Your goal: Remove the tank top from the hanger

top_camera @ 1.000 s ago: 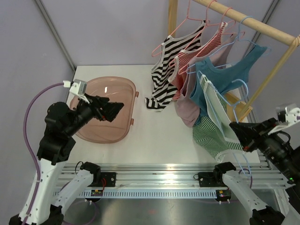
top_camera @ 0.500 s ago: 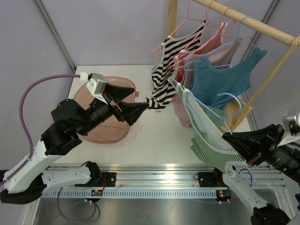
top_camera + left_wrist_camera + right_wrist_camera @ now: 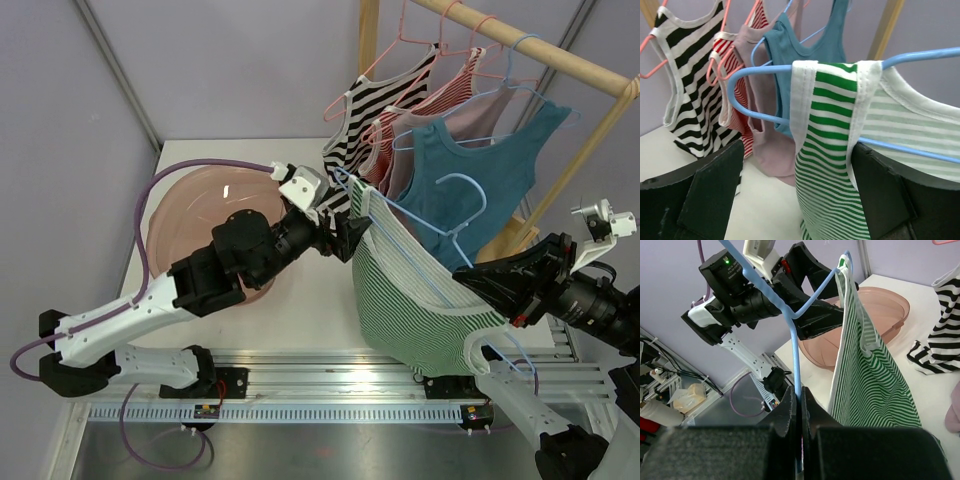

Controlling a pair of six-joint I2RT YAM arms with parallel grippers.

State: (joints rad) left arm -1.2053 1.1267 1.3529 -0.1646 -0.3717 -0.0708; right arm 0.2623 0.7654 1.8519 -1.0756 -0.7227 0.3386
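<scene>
1. Our right tool pinches the blue hanger, so the green tank top hangs between both arms.
2. Left tool is spread wide, with the shoulder strap dead ahead inside its gap. We reckon that arm peels it off.

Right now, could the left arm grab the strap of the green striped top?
Probably yes. The left tool is open, and the strap of the green striped top, draped over the blue hanger, lines up with the gap between its fingers. Nothing stands between them.
</scene>
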